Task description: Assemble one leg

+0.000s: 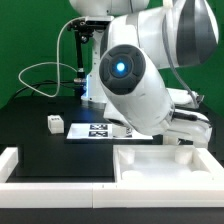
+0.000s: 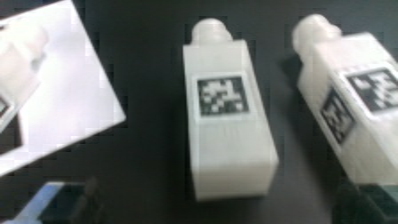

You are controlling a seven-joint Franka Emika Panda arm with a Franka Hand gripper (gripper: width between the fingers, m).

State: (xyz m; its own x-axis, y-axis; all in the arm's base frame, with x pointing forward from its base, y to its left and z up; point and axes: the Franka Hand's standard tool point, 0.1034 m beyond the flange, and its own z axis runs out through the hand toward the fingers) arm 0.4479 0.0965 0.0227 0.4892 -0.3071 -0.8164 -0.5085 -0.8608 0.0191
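**Hand open over two legs lying side by side**

Wrist view, centre: leg, white. Lies flat on the dark tabletop, narrow peg end away from the fingertips, black-and-white marker tag facing the camera. Just beside it, across a thin strip of tabletop: second leg. Same shape, same heading, tag up too (partly cut off by the picture edge). On the leg's other side: corner of the white panel, near but not touching.

Hand: fingers apart, clamped on nothing. Shows mainly as one blurry dark fingertip in a corner of the picture (the other is barely readable at the opposite edge). Hovers over the peg-free end of the leg; contact impossible to tell from this blur.

Exterior view: middle taken up by the arm, with hand and both legs hidden behind it. Toward the exterior view's left: small white tagged block, alone on the tabletop. Sits near the marker board, not touching. Front, on the exterior view's right: the large rimmed panel, white, with its raised edge visible. Front, on the exterior view's left: white raised border. Behind the arm: white cable looping down to the tabletop (green backdrop beyond).
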